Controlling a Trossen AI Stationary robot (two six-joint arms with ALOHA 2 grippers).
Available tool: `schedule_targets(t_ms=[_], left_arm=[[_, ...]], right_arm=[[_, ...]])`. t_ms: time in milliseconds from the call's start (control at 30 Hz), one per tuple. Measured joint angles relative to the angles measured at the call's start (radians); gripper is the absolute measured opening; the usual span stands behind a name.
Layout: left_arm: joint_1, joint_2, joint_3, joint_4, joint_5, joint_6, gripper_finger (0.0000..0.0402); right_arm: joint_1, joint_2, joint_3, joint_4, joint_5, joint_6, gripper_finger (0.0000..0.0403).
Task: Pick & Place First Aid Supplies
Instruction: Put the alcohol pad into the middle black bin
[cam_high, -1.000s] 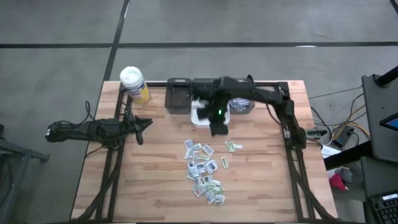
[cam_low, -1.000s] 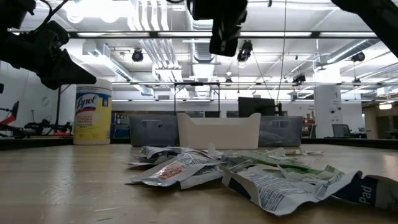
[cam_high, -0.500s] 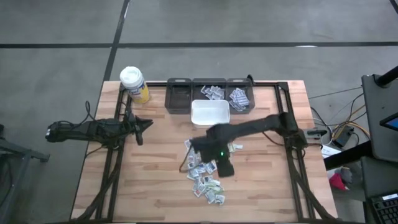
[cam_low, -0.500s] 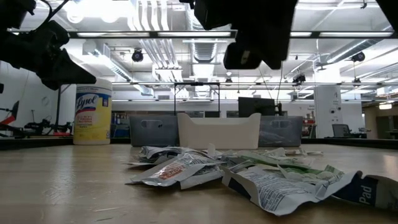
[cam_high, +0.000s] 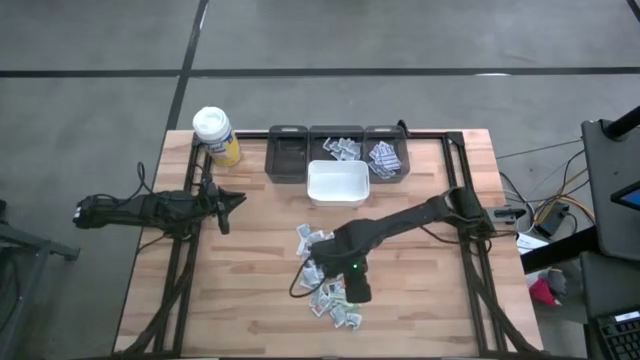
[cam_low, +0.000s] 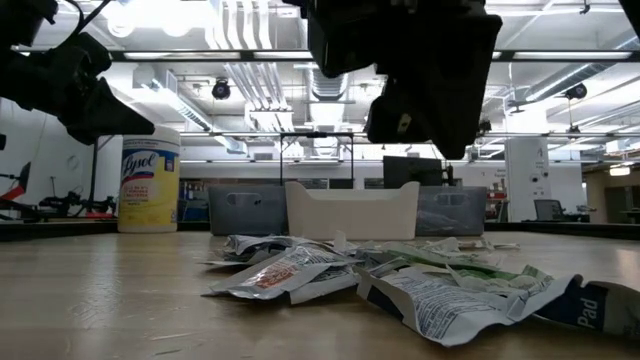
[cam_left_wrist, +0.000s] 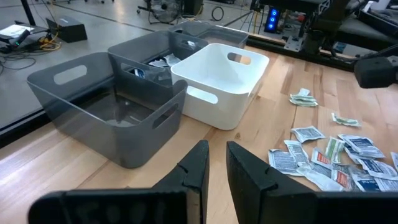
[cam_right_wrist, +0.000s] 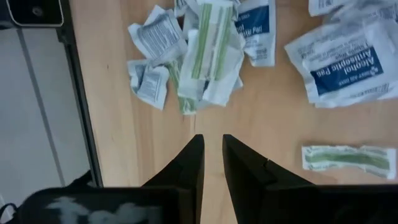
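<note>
The first aid packets (cam_high: 328, 270) lie in a loose pile on the wooden table, some overlapping; they also show in the low view (cam_low: 400, 275) and the left wrist view (cam_left_wrist: 329, 155). My right gripper (cam_high: 357, 293) hangs over the pile's near part, well above the table (cam_low: 420, 110). Its fingers are slightly open and point down at bare wood beside green-printed and blue-printed packets (cam_right_wrist: 211, 50). My left gripper (cam_high: 236, 198) waits slightly open at the table's left, facing the bins (cam_left_wrist: 216, 148).
Three grey bins (cam_high: 340, 148) stand along the far edge; two hold packets. A white bin (cam_high: 337, 183) sits just in front of them. A white-lidded yellow bottle (cam_high: 215, 135) stands at the far left corner. Bare wood lies left and right of the pile.
My right gripper has swung from above the white bin toward the table's near edge and now hangs over the near part of the packet pile. The packets have stayed where they were.
</note>
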Motion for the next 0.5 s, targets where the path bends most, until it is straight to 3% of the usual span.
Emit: schedule_targets(t_ms=[267, 500], left_arm=[[0.000, 0.000, 0.000, -0.001, 0.000, 0.000, 0.0053], [0.000, 0.000, 0.000, -0.003, 0.001, 0.000, 0.0053]], right_arm=[[0.017, 0.000, -0.028, 0.046, 0.000, 0.007, 0.0056], [0.055, 0.000, -0.059, 0.094, -0.003, 0.128, 0.0056]])
